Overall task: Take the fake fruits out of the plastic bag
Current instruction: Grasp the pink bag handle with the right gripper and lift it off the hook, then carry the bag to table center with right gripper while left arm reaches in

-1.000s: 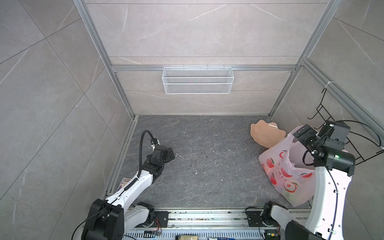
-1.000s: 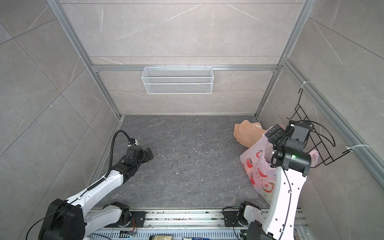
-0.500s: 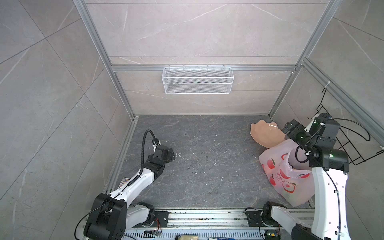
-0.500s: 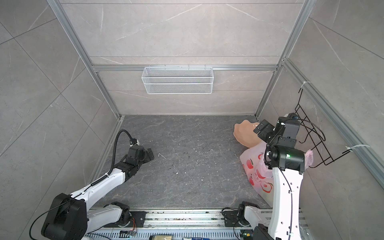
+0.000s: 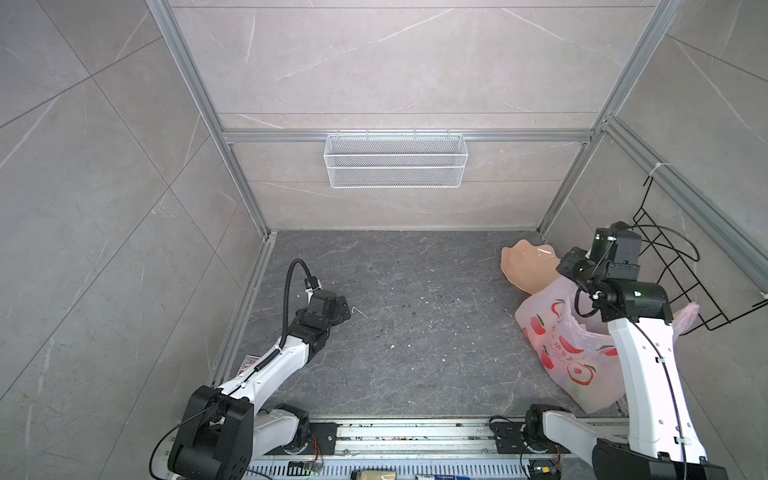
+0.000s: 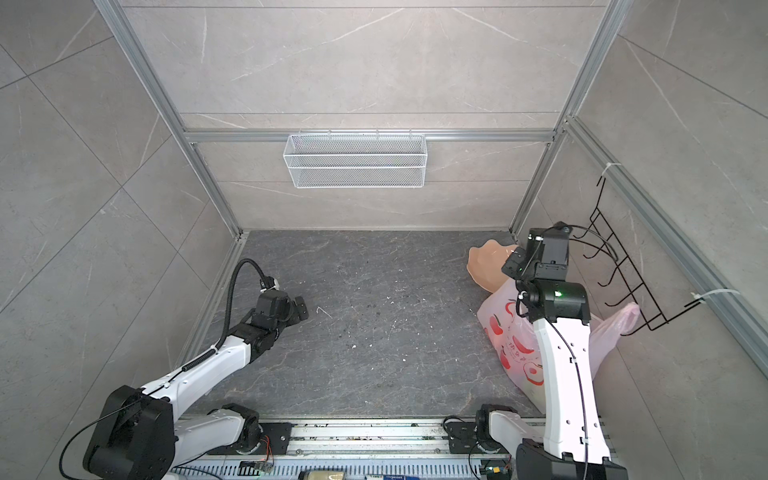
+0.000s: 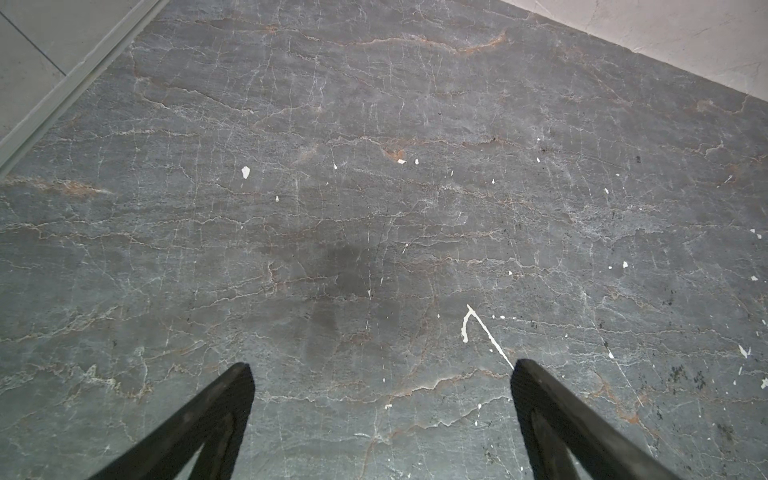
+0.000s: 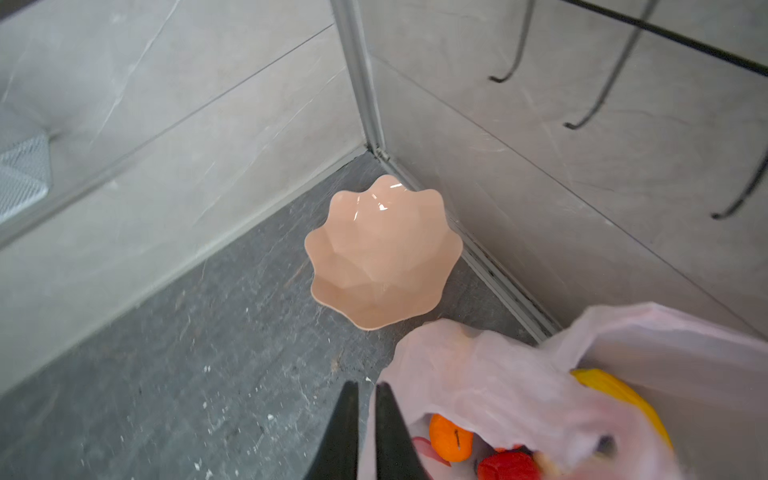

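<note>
Fruits [image 8: 451, 436] inside the pink bag [image 8: 490, 374] just beside the plate [image 8: 382, 257], none out yet: right fingers [image 8: 390, 428] pressed together at the bag's rim, hold on film unclear, left fingers [image 7: 226, 399] spread well apart from the plate; next, probably lifting the mouth open.

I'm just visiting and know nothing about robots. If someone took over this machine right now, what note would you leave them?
Left gripper: open, empty, over the dark stone table.
Right gripper: shut at the rim of the thin pale-pink plastic bag with red fruit prints; whether it pinches the film is unclear.
Fruits: a small orange, a red fruit and a yellow banana show inside the bag; others hidden.
Peach scalloped plate: empty, beside the bag.
Done: nothing out. Left: every fruit.
</note>
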Motion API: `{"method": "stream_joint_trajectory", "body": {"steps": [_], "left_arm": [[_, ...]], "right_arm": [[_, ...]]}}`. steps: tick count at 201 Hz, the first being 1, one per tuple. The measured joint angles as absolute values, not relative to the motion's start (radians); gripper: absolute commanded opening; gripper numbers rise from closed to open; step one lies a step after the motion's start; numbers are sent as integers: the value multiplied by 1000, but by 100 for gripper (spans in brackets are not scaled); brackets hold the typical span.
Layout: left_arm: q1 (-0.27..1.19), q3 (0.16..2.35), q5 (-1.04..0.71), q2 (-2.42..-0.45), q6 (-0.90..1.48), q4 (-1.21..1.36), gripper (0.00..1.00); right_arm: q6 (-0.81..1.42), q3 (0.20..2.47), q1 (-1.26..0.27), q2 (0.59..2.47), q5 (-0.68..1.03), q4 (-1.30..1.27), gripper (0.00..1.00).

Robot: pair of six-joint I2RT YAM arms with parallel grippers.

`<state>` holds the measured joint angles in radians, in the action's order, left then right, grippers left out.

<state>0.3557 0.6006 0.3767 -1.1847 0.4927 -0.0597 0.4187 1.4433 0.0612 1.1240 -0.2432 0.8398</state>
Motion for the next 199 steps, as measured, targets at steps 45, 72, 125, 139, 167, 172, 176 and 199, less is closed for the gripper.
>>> {"method": "stream_joint_trajectory", "body": {"steps": [45,72,125,139,167,172,176,199], "left_arm": [[356,604,411,-1184,493,-67,100],[356,604,445,-1177,498,-86,100],[355,604,539,-1106,524,-118,100],[355,604,572,-1080,535,-136,100],[353,603,635,-1037,558,-162,100],[353,602,645,-1031,561,-165,100],[353,601,654,-1025,564,-169,100],[349,595,682,-1006,573,-187,100]], "right_arm": [[418,1467,-232,1146,-258,842,0],[418,1537,-463,1226,-325,852,0],[417,1772,-850,1513,-433,847,1],[415,1869,-923,1615,-447,848,2],[405,2114,-1029,1835,-462,860,2],[402,2160,-1043,1874,-462,864,2],[401,2197,-1054,1904,-464,869,3],[394,2374,-1090,2036,-466,917,11]]}}
